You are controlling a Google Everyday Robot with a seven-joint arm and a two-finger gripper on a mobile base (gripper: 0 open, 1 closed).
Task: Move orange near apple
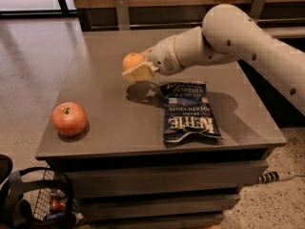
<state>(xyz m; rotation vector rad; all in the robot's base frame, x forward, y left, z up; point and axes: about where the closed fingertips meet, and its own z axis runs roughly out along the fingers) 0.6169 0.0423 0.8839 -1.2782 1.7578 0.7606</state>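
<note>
Gripper (pixel 135 67): cream two-finger unit at the end of the white jointed arm (pixel 224 35), clamped on the small, round, bright-skinned orange (pixel 131 59). One flat finger shows below and in front of the fruit; the other is hidden behind it. The orange is carried clear above the table, over its middle, with a dark shadow on the surface beneath.

Just right of that shadow lies a dark blue crinkled bag of potato chips (pixel 188 111), flat, label up. The round pinkish-red apple (pixel 69 119), stem in its top dimple, sits upright near the front left corner of the grey slab table (pixel 102 46), well apart from the orange. A black wire basket (pixel 33 199) stands on the floor below that corner.

Step in hand, as judged: carry toward the apple, roughly halfway. To do it well:
- travel toward the front left, holding height until close to the apple;
- lower onto bare surface beside the apple, on its inner side, away from the edges;
- set the orange down before opening, since a round fruit may roll;
- avoid nudging the apple toward the near edge.
</note>
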